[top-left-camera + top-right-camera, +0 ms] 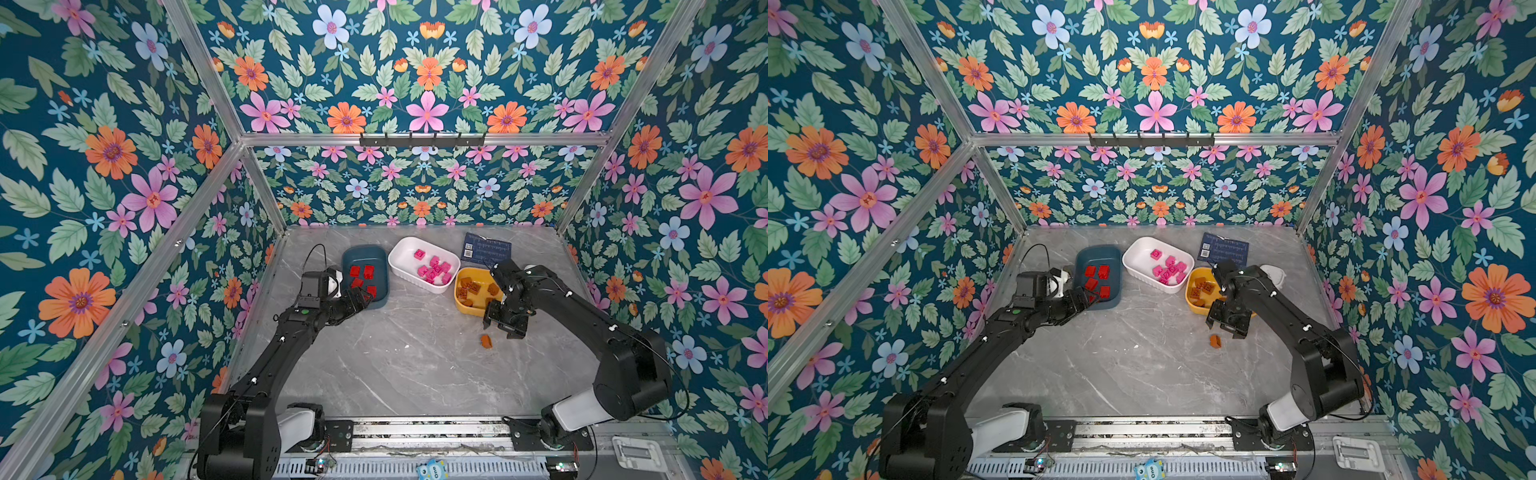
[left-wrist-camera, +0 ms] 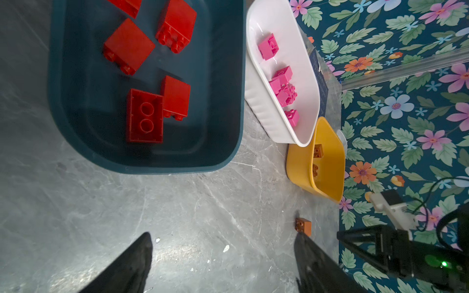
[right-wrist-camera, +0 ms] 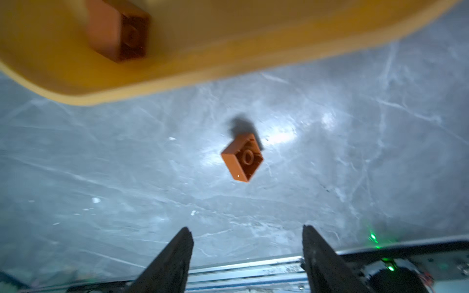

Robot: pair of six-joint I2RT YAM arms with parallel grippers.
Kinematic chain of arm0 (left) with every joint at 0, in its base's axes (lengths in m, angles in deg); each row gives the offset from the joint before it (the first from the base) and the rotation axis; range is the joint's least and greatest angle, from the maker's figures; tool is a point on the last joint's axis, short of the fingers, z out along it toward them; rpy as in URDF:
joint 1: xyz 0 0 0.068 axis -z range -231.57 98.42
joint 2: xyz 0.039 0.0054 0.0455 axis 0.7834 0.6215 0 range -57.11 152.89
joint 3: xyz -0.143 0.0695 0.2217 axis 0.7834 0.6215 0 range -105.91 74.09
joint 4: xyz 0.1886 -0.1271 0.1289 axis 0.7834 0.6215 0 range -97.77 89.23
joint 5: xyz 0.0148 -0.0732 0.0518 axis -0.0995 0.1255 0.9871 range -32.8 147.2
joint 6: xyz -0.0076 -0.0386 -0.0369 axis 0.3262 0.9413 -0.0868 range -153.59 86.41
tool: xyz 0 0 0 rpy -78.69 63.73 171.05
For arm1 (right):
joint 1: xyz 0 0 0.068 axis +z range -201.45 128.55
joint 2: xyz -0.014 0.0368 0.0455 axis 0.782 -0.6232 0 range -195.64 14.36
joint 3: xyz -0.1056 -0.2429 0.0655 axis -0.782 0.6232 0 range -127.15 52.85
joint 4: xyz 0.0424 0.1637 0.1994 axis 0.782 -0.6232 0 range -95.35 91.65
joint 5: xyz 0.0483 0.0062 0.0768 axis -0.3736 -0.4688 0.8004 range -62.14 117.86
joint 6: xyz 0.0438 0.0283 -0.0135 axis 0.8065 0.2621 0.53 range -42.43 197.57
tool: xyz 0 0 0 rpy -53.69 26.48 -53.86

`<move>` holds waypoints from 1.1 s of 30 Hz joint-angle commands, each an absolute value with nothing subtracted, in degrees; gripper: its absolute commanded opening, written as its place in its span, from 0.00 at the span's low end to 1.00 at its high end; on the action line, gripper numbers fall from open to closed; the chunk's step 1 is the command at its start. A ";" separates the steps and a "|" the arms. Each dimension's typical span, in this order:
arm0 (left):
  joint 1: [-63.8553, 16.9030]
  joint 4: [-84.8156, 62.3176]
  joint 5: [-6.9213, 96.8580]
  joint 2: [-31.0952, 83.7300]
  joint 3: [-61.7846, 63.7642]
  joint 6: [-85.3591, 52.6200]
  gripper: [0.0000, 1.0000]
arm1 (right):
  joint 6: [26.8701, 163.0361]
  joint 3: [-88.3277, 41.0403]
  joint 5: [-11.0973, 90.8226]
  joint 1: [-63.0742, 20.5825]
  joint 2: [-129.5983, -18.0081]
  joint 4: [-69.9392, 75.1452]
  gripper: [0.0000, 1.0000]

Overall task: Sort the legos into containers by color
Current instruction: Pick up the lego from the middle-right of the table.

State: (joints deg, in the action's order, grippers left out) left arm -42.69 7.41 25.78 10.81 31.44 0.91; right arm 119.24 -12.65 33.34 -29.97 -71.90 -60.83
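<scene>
Legos sorted by color in bins, one orange brick lying outside

A small light-blue cartoon sticker on the slotted grey cable duct reads "One". The flat dark blue printed card bears a QR code. Its lettering is too small to read.

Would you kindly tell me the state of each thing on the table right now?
teal bin, holds red bricks.
white bin, holds pink bricks.
yellow bin, holds brown-orange bricks.
loose brown-orange brick, on its side on the table, unsorted.
left gripper, open, empty.
right gripper, open, empty.
</scene>
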 commanded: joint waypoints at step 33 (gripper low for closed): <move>-42.70 7.61 27.13 10.39 33.92 -1.51 0.88 | 112.55 -12.85 15.79 -18.92 -90.32 -55.10 0.35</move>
